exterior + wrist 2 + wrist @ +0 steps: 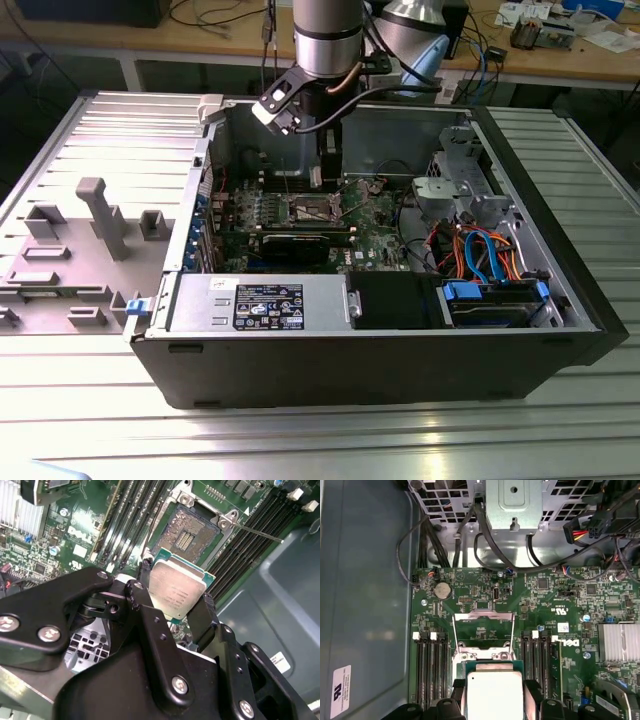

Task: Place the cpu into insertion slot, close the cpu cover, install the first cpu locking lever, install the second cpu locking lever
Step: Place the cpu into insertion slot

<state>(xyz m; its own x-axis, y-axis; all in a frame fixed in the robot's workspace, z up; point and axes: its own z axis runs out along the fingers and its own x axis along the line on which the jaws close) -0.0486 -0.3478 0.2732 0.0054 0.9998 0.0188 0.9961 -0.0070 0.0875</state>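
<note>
Pinching the cpu (177, 591) by opposite edges in the jaws of the gripper (174, 597); hanging just short of the open insertion slot (187, 532), cpu cover (483, 615) raised beyond.

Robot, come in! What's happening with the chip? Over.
Copy: gripper shut on cpu, not yet seated; insertion slot bare, cpu cover open; nothing blocking.

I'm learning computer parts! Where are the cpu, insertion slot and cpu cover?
cpu (176, 592): second wrist view, centre of metal top.
insertion slot (187, 535): second wrist view, dark socket floor.
cpu cover (482, 615): first wrist view, silver frame bar.
</note>
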